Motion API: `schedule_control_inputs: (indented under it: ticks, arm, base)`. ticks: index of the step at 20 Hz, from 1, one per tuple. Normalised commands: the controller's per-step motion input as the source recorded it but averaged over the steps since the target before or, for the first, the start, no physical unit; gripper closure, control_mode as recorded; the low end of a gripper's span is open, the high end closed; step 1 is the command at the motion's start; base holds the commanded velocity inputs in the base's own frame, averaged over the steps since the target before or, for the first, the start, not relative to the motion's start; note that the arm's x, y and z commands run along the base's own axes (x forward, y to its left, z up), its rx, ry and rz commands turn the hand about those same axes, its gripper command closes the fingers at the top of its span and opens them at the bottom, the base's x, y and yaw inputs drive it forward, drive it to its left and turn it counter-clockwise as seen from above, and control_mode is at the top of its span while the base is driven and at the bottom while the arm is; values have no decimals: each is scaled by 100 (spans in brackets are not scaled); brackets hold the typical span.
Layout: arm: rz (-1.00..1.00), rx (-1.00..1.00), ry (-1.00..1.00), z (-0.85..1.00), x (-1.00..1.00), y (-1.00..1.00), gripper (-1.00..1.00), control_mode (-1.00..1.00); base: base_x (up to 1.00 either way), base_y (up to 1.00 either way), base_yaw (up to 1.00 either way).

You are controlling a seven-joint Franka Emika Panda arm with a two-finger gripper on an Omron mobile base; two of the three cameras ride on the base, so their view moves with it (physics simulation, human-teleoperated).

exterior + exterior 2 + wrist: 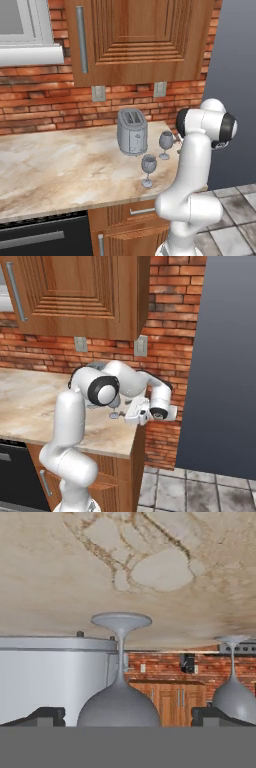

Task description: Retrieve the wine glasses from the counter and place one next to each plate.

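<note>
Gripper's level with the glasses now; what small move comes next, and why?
Probably ease the gripper forward until the nearer wine glass sits fully between its fingertips, then close. In the hand view the jaws stand wide open on either side of that bowl, the toaster close beside it, so a straight advance seems safest.

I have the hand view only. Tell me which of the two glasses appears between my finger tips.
Observer: The back glass, nearer the brick wall and just right of the toaster. The gripper is open just short of its bowl.
Operator: They look inverted here. Confirm they're standing.
Observer: Both stand upright on the counter; your picture is rolled upside down.
Operator: Place the second one for me.
Observer: The front glass stands nearer the counter's front edge, apart from the toaster and from the back glass.
</note>
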Motion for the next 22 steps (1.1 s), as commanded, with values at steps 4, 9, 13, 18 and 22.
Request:
schedule_control_inputs:
  ticks: [4, 9, 13, 18, 22]
  arm:
    - [-1, -5, 10, -17, 0, 5, -100, -100]
    - [-2, -1, 2, -12, 0, 0, -100, -100]
    - [-3, -3, 1, -6, 7, 13, -100, -100]
    - [-5, -3, 3, -8, 22, 12, -100, -100]
    - [-2, 0, 10, -11, 22, 1, -100, -100]
  base:
    - [0, 0, 0]
    - [0, 0, 0]
    - [0, 0, 0]
    - [0, 0, 0]
    - [0, 0, 0]
